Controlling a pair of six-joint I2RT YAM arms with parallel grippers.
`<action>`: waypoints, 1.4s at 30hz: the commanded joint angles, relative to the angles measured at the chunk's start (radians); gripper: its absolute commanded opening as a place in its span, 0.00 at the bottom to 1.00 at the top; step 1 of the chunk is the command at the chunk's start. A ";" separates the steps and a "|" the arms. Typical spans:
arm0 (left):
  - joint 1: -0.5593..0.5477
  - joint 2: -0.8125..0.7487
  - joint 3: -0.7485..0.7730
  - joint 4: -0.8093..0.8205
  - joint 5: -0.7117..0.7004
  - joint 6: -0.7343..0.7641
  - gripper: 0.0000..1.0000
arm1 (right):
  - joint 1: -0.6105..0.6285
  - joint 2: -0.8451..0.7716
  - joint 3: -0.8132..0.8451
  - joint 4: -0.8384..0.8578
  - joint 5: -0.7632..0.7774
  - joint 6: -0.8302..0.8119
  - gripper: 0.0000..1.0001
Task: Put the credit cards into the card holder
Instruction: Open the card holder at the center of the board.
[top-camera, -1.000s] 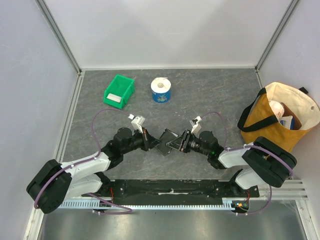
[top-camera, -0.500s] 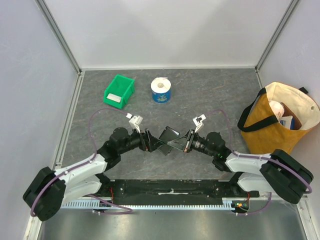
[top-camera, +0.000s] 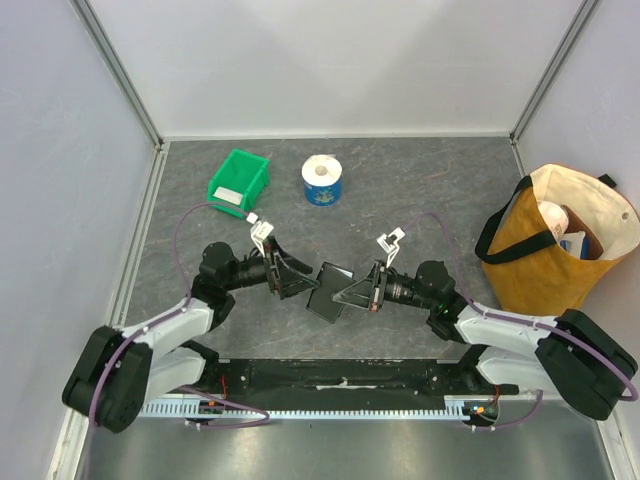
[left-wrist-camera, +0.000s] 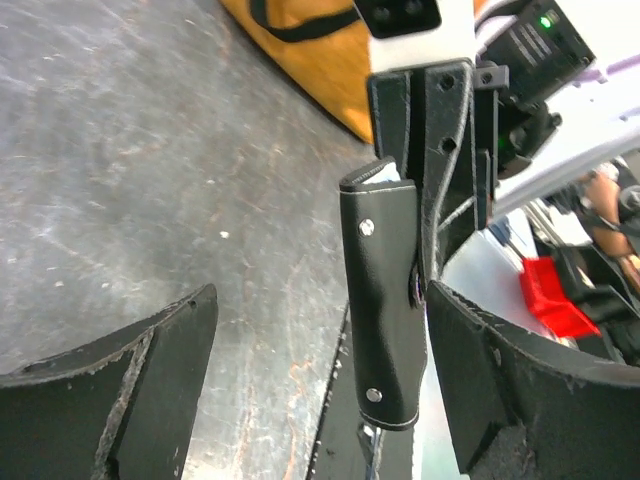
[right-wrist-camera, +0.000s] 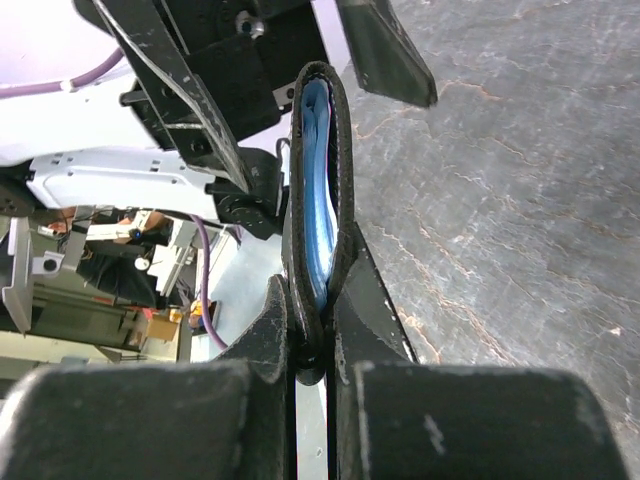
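Between the two arms, well above the grey desk (top-camera: 420, 190): black card holder (top-camera: 328, 293), folded nearly shut and held on edge. Clamped along one edge by the right fingers (right-wrist-camera: 250, 400), closed tight on the leather. Bluish inner pockets seen through the narrow gap in the right wrist view. Pale sliver at its upper end in the left wrist view, too small to tell what. Flanked on the other side by the left fingers (left-wrist-camera: 150, 400), spread wide apart, gripping nothing, no contact with the holder. Farther back on the left: green bin (top-camera: 238, 180) with a white card (top-camera: 228, 197) lying flat inside. Just beside the bin, a white-and-blue roll (top-camera: 322, 180). Far right, well apart: tan tote bag (top-camera: 555, 240) with black handles.
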 joint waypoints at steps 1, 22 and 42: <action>0.002 0.085 -0.014 0.313 0.213 -0.125 0.89 | -0.003 -0.009 0.049 0.088 -0.071 -0.004 0.00; -0.052 0.184 0.026 0.112 0.193 -0.032 0.02 | -0.023 0.066 0.060 0.124 -0.088 0.018 0.21; -0.082 0.585 0.405 -0.779 0.086 0.440 0.02 | -0.043 -0.080 0.222 -0.716 0.130 -0.510 0.56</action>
